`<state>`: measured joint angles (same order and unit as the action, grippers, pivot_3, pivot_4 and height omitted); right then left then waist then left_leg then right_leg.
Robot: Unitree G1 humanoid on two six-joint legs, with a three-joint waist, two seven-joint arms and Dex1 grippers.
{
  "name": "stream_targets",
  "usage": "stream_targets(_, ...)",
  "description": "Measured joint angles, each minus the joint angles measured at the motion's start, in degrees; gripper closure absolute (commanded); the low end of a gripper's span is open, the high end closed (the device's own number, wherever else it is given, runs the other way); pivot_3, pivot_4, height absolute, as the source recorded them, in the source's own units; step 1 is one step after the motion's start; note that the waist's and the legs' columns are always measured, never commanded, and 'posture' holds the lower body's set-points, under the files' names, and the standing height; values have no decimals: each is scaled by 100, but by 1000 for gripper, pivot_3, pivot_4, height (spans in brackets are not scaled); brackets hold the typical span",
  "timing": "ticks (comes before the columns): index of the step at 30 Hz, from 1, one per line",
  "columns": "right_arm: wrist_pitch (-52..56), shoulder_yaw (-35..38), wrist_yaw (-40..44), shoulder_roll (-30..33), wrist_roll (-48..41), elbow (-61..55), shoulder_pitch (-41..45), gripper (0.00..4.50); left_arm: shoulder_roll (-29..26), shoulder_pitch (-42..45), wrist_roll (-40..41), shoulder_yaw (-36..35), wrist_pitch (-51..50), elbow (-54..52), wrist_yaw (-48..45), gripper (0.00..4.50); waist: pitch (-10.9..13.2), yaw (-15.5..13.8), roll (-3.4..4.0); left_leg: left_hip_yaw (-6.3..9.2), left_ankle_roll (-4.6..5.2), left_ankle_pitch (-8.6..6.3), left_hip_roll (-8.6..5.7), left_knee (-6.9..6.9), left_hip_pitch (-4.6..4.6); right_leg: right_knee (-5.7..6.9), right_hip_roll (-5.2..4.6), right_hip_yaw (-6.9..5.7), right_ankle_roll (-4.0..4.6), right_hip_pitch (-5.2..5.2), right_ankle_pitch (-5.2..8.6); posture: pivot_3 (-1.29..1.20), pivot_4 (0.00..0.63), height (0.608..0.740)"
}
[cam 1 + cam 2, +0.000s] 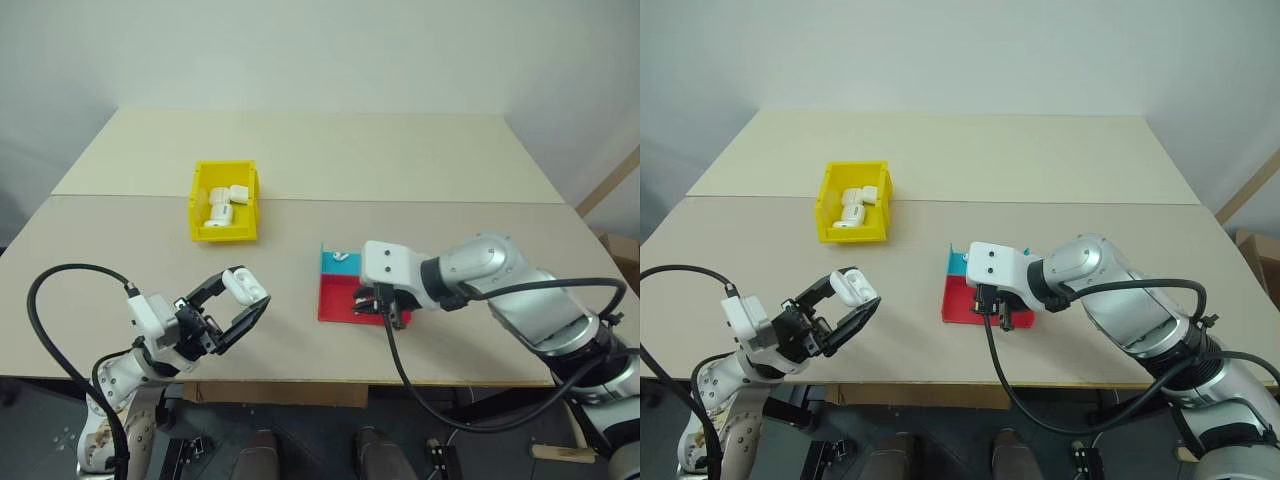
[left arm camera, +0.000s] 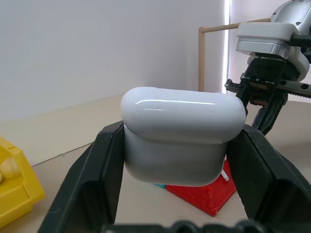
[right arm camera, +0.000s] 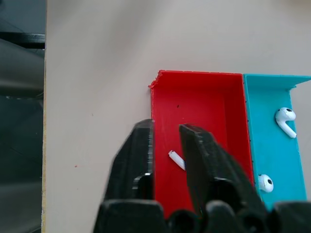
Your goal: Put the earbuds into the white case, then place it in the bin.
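The white case [image 1: 246, 284] is lifted off the table at the front left, lid open, with my left gripper [image 1: 243, 296] shut on its sides; the left wrist view has the case [image 2: 182, 136] between both black fingers [image 2: 97, 174]. My right gripper [image 3: 166, 127] reaches down into the red half of a red-and-blue tray [image 1: 335, 300]. Its fingers are closed to a narrow gap, and a white earbud stem [image 3: 175, 159] shows in it, partly hidden by one finger. Two more earbuds [image 3: 285, 120] lie in the blue half. The yellow bin [image 1: 198, 205] stands at mid-left.
The bin holds several small white items [image 1: 222, 205]. A seam [image 1: 420, 201] crosses the table behind the bin and tray. The tray lies close to the table's front edge. A wooden post [image 2: 201, 58] stands beyond the table's right side.
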<state>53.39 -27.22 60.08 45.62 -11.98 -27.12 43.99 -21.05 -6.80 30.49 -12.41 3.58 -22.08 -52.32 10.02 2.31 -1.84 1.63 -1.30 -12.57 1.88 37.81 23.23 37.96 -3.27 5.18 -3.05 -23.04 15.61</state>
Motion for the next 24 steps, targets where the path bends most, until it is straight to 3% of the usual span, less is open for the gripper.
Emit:
stream_targets(13, 361, -868, -598, -624, 524, 619, 243, 4456, -187, 18, -190, 72, 304, 322, 9, 1686, 0, 12, 1, 0, 0, 0, 0, -2, 2, -2, 0, -1, 0, -2, 0, 0, 150, 740)
stream_targets(24, 353, -1209, -578, -560, 908, 877, 248, 4456, -210, -181, -342, 159, 369, 258, 226, 1686, 0, 12, 1, 0, 0, 0, 0, -3, 3, -4, 0, -1, 0, -3, 0, 0, 150, 740)
